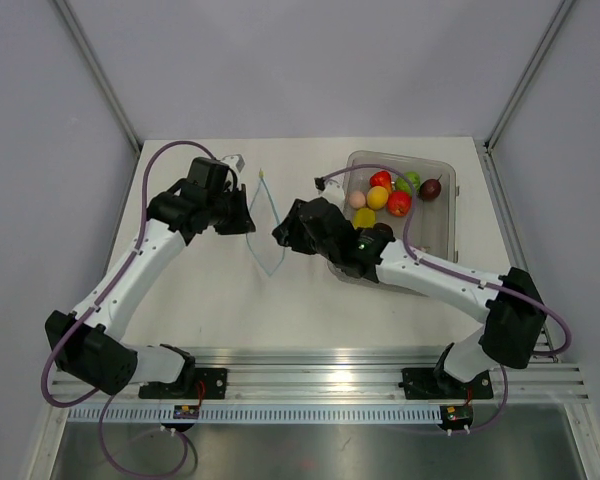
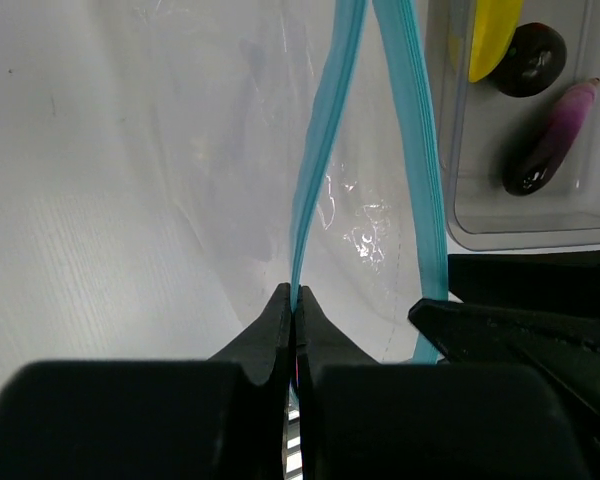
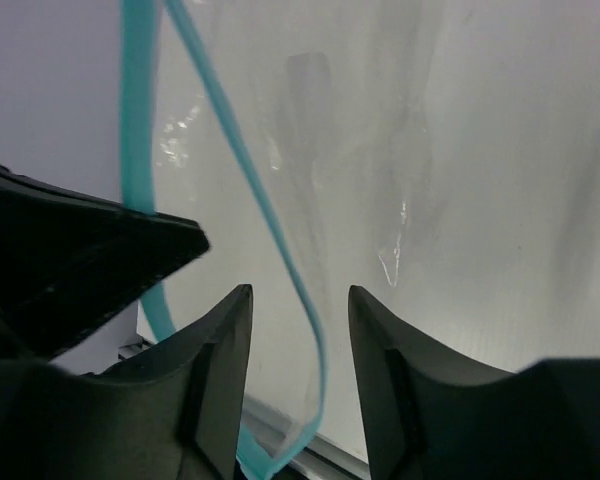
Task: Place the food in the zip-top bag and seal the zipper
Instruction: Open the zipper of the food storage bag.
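Clear crinkly plastic bag (image 1: pixel 265 228), mouth open.
Left hand (image 2: pixel 293 300) pinches the light-blue zipper strip (image 2: pixel 323 140); right hand (image 3: pixel 300 300) is spread.

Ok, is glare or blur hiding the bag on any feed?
Left wrist: small glints on the zip-top bag, zipper sharp; right wrist: faint glints, foreground soft; top external: even light, the film nearly invisible, only the zipper outline shows.

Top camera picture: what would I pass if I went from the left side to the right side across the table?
left gripper → zip-top bag → right gripper → grey bin holding the toy food
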